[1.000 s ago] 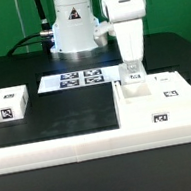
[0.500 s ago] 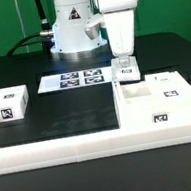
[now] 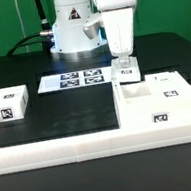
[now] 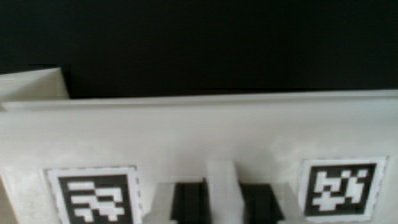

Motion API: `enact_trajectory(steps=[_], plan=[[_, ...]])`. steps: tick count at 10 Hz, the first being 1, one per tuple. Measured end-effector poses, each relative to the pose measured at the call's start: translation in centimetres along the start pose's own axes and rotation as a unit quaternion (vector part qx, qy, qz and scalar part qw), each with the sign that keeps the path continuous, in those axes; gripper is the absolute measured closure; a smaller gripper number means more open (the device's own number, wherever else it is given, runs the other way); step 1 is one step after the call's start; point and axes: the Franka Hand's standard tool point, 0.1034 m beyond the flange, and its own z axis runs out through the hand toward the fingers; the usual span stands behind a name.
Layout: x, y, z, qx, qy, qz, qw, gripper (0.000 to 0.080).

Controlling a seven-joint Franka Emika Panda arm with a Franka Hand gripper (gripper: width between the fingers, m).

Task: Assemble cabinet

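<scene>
Jaws down at far corner of cabinet [image 3: 166, 101], on exterior view's left end, tips right at small tagged white piece [image 3: 128, 74]. Nearly closed, holding that piece. Cabinet sits on black worktop [image 3: 76, 112], exterior view's right. Small white block [image 3: 9, 105] well apart, exterior view's left. Marker board [image 3: 71, 79] between, farther back.

Robotics lab (tagged marker board [image 3: 80, 79])

Free passage over black mat [image 3: 71, 113] at ctr; blocked at the exterior view's right by cabinet [image 3: 163, 100]; at the exterior view's left by small block [image 3: 9, 105]; marker board [image 3: 80, 79] flat behind.
</scene>
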Motion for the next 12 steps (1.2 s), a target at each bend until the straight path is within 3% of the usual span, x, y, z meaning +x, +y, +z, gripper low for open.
enact_trajectory(steps=[12], plan=[[0.5, 1.3, 0.4, -0.002, 0.006, 0.002, 1.000, 0.0729]])
